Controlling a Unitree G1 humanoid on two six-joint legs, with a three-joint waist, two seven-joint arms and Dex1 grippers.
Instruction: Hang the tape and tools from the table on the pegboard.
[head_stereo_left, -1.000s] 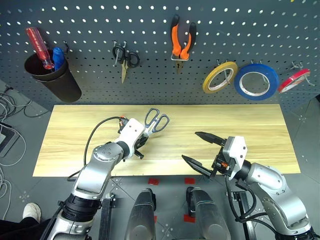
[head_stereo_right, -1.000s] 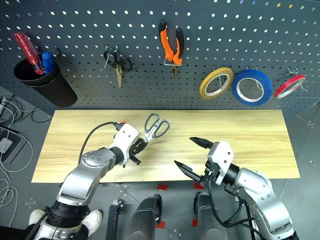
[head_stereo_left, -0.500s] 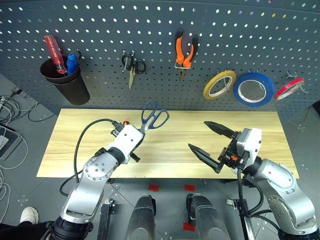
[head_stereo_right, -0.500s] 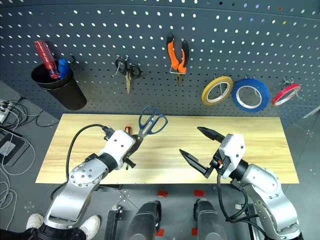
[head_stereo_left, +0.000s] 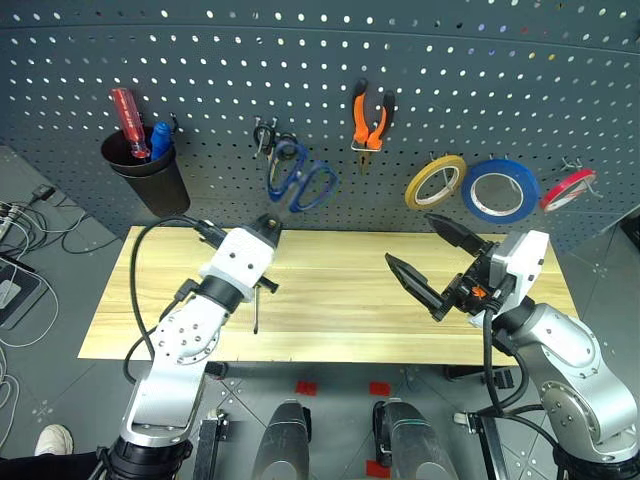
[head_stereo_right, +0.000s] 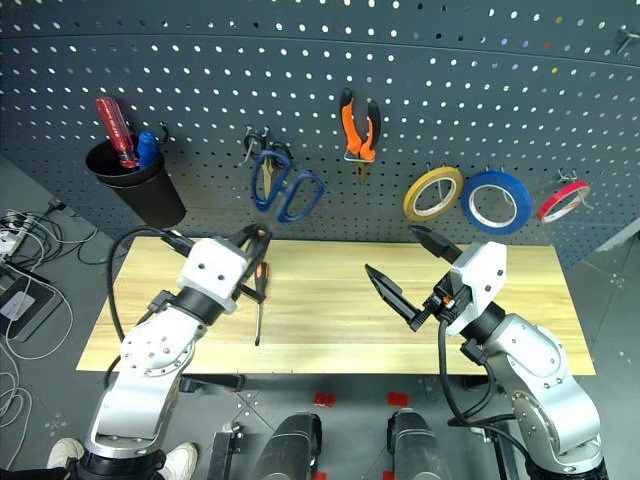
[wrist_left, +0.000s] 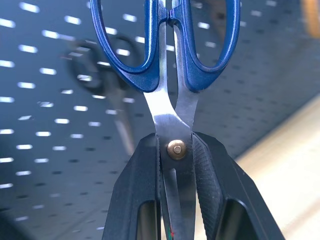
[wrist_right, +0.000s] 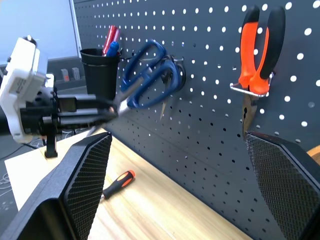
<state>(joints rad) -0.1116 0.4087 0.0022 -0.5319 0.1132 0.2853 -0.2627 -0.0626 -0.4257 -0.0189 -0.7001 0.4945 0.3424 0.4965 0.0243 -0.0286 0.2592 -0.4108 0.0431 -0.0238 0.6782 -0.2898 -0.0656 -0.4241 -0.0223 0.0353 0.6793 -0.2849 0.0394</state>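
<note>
Now my left pincer (wrist_left: 175, 165) clamps the blue scissors (head_stereo_left: 300, 182) up against the pegboard (head_stereo_left: 500, 70); my right pincer (head_stereo_left: 432, 258) gapes empty above the worktop (head_stereo_left: 330, 300).

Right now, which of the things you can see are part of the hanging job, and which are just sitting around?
Part of the job:
blue scissors, held by the left gripper
screwdriver lying on the table
pliers and blue tape, hung on the pegboard

Just sitting around:
small black scissors
yellow tape
red tape
black cup holding a red screwdriver
</note>
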